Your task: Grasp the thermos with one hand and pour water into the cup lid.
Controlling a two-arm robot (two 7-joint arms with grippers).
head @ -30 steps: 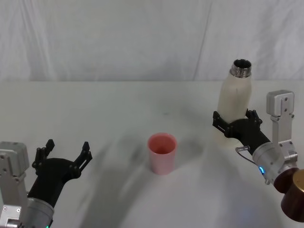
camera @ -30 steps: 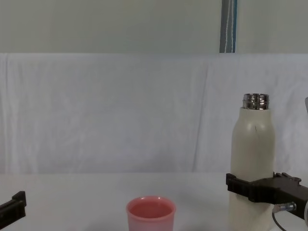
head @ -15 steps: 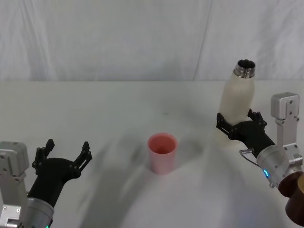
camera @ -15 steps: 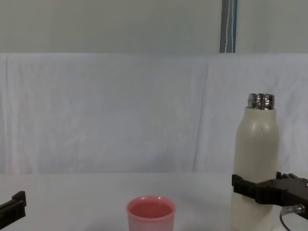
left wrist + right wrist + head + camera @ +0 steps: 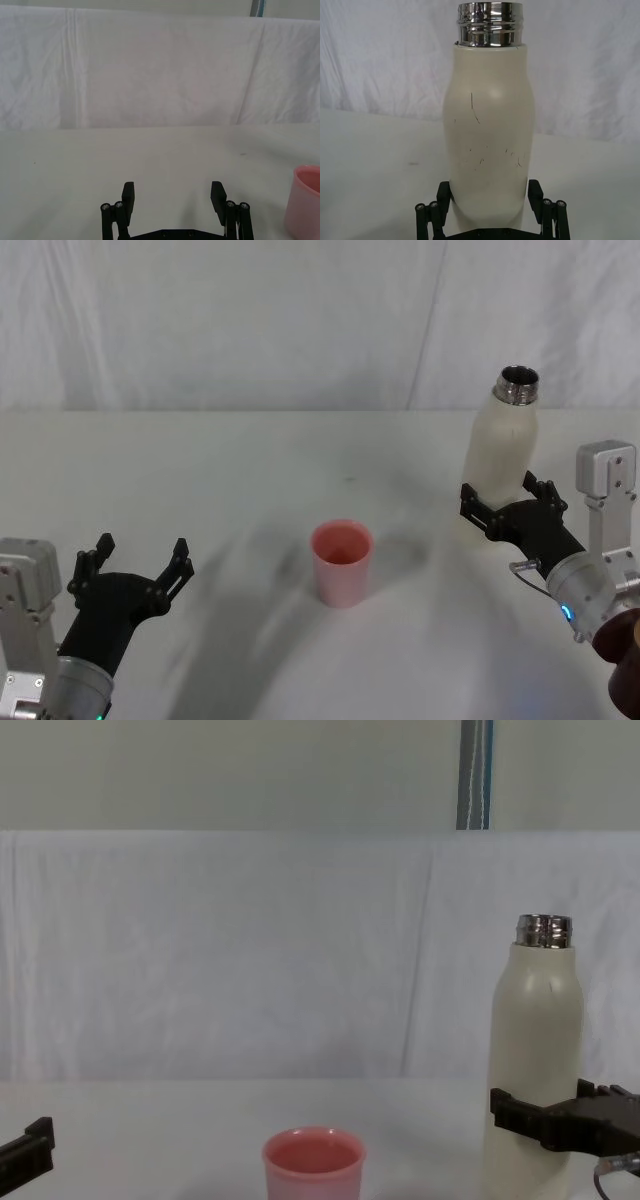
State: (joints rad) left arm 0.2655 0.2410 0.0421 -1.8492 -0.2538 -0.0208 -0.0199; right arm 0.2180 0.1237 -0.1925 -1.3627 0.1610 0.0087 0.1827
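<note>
The cream-white thermos (image 5: 505, 440) stands upright at the right of the table, its steel neck open at the top. My right gripper (image 5: 505, 504) is open around its lower body, one finger on each side, as the right wrist view shows on the thermos (image 5: 487, 130) and right gripper (image 5: 488, 194). Its base is hidden behind the fingers. The pink cup lid (image 5: 341, 562) stands alone mid-table, well to the left of the thermos (image 5: 535, 1040). My left gripper (image 5: 140, 552) rests open at the near left, apart from the cup lid (image 5: 305, 207).
A white cloth covers the table (image 5: 250, 470) and a white curtain hangs behind it. A dark brown rounded object (image 5: 628, 685) sits at the near right corner beside my right arm. Bare cloth lies between the cup lid (image 5: 313, 1165) and the thermos.
The thermos and my right gripper have shifted slightly to the right together. The thermos has stayed upright. The left arm and the cup lid have not moved.
</note>
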